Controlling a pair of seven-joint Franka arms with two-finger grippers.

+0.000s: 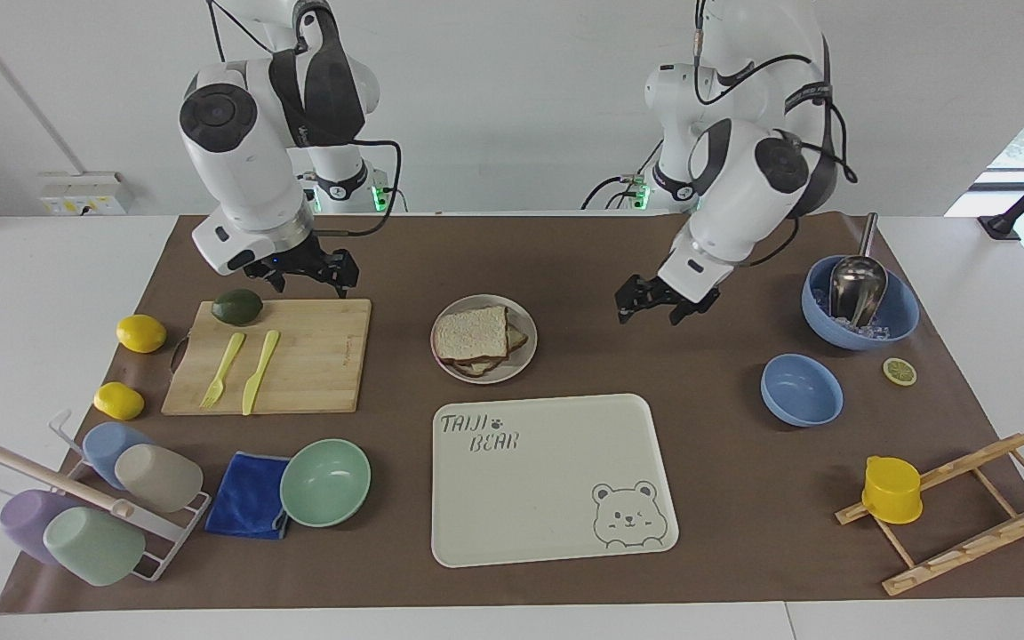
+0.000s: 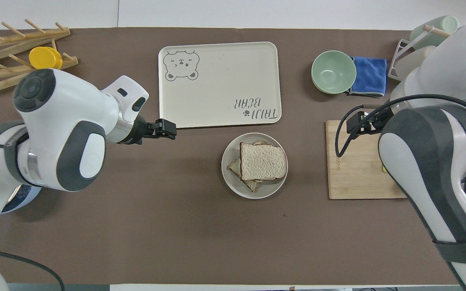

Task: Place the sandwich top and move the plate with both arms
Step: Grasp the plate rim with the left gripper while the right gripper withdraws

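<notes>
The sandwich top [image 1: 472, 332] lies flat on a lower slice on the small round plate [image 1: 526, 352] in the middle of the mat. It also shows in the overhead view [image 2: 263, 161], on the plate [image 2: 229, 162]. My right gripper [image 1: 309, 277] is open and empty, in the air over the edge of the cutting board nearer the plate; it also shows in the overhead view [image 2: 356, 123]. My left gripper [image 1: 661, 309] is open and empty, over bare mat between the plate and the large blue bowl; it also shows in the overhead view [image 2: 167, 128].
A cream bear tray [image 1: 556, 480] lies farther from the robots than the plate. The cutting board [image 1: 308, 356] bears a fork, a knife and an avocado [image 1: 237, 306]. A mint bowl [image 1: 325, 482], two blue bowls [image 1: 801, 389] and racks stand around.
</notes>
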